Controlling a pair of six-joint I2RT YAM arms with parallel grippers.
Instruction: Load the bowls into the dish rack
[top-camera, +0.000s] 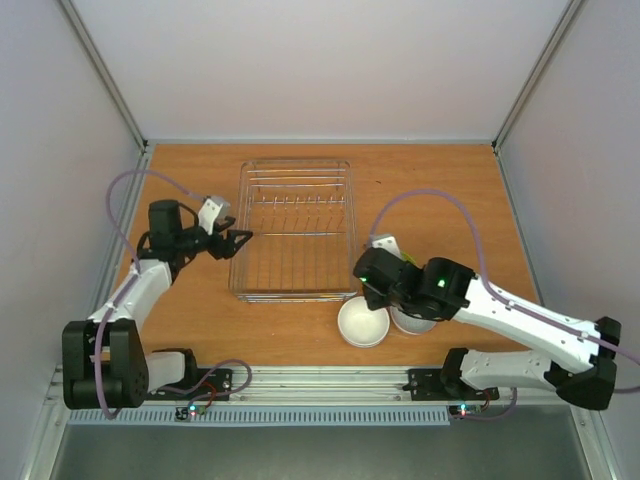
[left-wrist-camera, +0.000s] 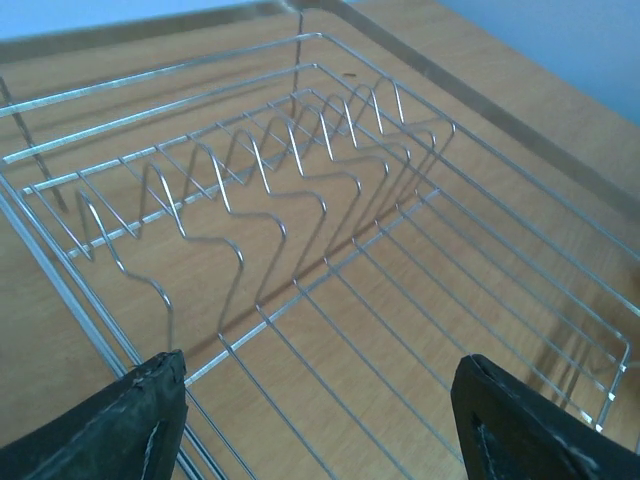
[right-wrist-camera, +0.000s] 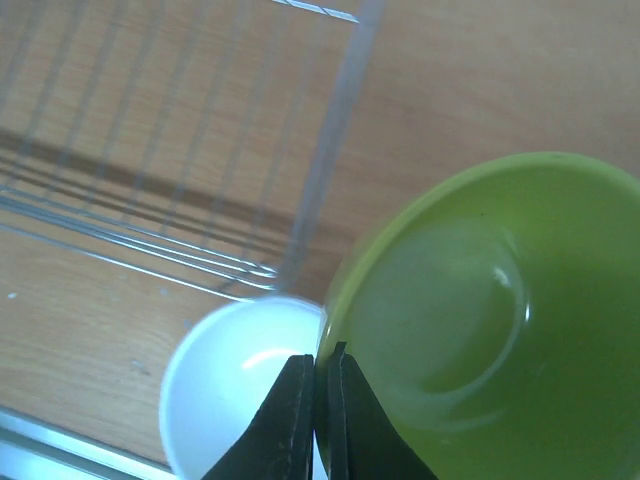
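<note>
wood-grain table (top-camera: 450, 190) bears wire rack (top-camera: 295, 228), glossy round bowls (top-camera: 362, 322).

Bright light; dish rack (left-wrist-camera: 330, 200) wire shadows crisp ahead of left gripper (left-wrist-camera: 318, 365); right wrist view soft, lime green bowl (right-wrist-camera: 490, 320) blurred.

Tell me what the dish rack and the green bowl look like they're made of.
The dish rack looks like thin metal wire with a bright silvery finish, going by its glints and slim bent rods. The green bowl has a smooth, glossy surface with soft highlights: plastic or glazed ceramic, and the look alone cannot settle which.
</note>
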